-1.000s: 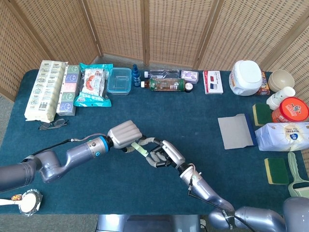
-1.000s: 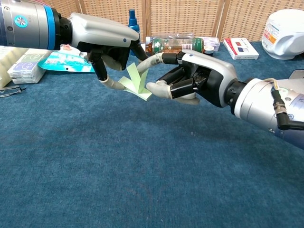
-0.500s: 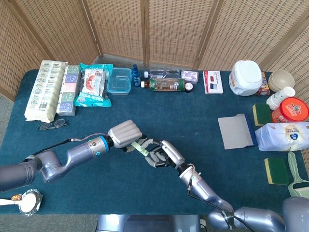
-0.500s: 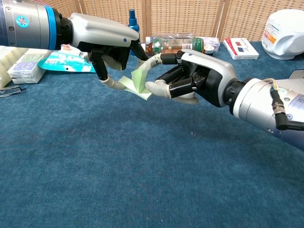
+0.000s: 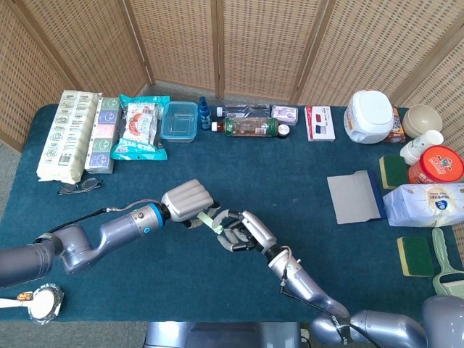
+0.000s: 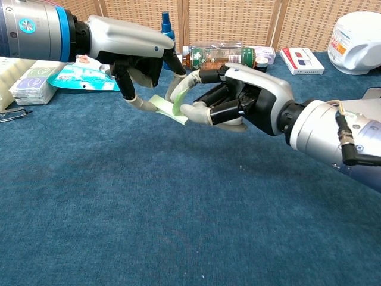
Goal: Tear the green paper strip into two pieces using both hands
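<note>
The strip (image 6: 168,106) is held above the worktop (image 6: 149,208), pinched between the two robot hands, which meet in front of the bottle (image 6: 215,56) lying at the back edge. The left robot hand (image 6: 132,50) is clamped on the strip's left end, with a fingertip (image 6: 141,105) pressed under it; the right robot hand (image 6: 241,101) is closed on the right end, its thumb and one finger meeting at the paper while the rest are curled in. In the head view the strip (image 5: 211,220) shows only as a small pale sliver between the left robot hand (image 5: 187,201) and the right robot hand (image 5: 243,232), so the exact contact points cannot be made out there. The paper appears folded or buckled upward between the grips, and whether a tear has been started cannot be told. The main risk is judged to be slipping: smooth fingertips on thin paper may let one end be pulled free before the fibres give, and the strip would then be dropped onto the worktop or left hanging from one hand. Because the grips sit so close together, little free paper is left between them, and a straight pull apart is likely to be resisted; a shearing motion would be needed. The fingers of the two hands could also be knocked together, loosening a pinch.
</note>
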`<act>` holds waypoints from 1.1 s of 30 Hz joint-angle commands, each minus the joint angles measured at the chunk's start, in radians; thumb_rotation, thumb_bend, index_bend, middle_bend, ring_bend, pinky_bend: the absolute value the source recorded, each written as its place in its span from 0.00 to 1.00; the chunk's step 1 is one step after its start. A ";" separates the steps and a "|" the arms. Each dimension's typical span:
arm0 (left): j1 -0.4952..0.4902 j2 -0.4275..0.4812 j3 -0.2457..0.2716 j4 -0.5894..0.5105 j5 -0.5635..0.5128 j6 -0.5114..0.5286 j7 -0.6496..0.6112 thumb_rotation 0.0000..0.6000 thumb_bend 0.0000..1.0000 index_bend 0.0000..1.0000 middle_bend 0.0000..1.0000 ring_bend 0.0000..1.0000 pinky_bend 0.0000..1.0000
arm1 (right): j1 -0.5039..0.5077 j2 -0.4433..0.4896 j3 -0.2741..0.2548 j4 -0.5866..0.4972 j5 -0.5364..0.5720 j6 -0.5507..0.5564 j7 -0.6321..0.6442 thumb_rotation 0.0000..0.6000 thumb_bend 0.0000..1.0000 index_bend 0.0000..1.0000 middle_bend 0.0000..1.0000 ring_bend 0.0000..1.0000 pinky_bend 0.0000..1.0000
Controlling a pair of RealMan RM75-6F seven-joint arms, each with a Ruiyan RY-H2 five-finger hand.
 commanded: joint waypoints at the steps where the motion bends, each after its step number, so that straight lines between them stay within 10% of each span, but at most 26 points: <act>1: 0.001 0.001 0.002 0.000 0.002 0.001 -0.003 1.00 0.41 0.69 1.00 1.00 1.00 | 0.001 -0.001 0.001 0.001 0.001 0.000 -0.001 1.00 0.43 0.46 0.90 0.99 0.98; 33: 0.001 -0.003 0.022 0.001 0.029 0.007 -0.019 1.00 0.41 0.69 1.00 1.00 1.00 | 0.009 -0.034 0.013 0.030 0.015 -0.003 -0.008 1.00 0.43 0.63 0.93 1.00 0.98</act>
